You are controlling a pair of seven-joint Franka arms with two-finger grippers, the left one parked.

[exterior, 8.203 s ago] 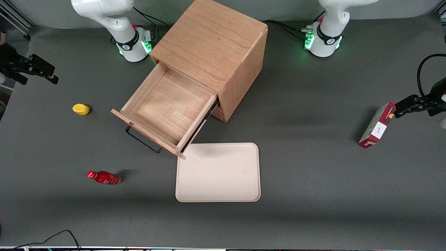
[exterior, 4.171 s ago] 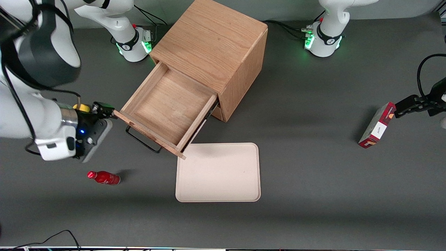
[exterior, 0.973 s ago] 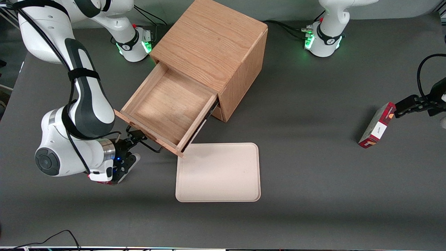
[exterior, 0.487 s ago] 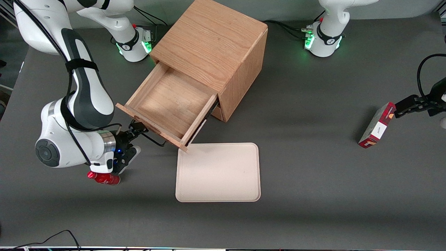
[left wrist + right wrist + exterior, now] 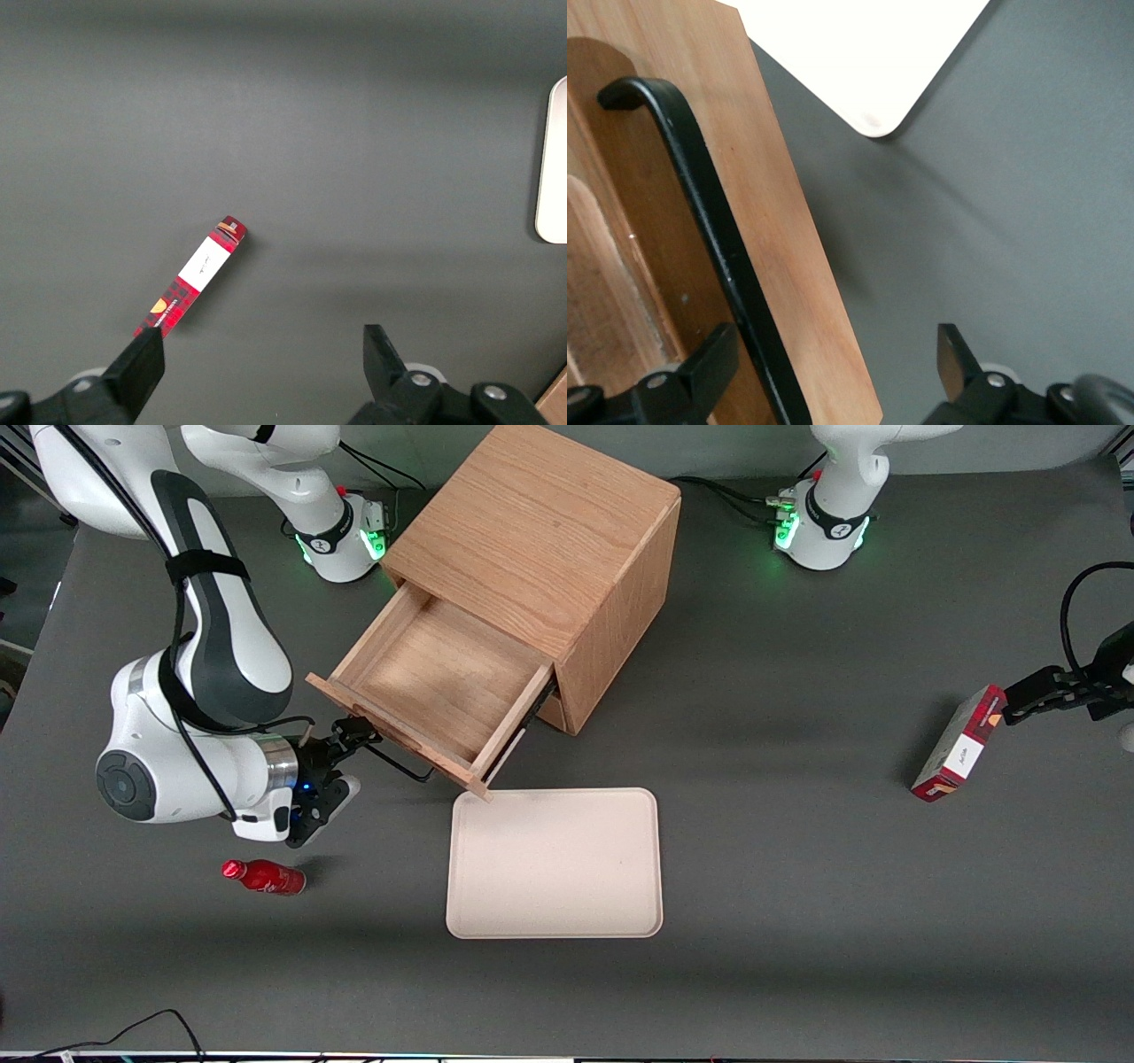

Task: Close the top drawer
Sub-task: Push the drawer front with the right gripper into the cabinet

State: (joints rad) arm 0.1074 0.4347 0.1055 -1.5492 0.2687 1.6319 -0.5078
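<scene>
The top drawer point(image 5: 434, 691) has slid partway in since a second ago; the pincer point(image 5: 354, 735), fingers spread wide, presses against its black handle point(image 5: 709, 230), gripping nothing.

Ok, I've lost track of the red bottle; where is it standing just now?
In the front view the red bottle stands upright on the table toward the working arm's end, nearer the camera than the pincer, which is at the top drawer handle.
</scene>
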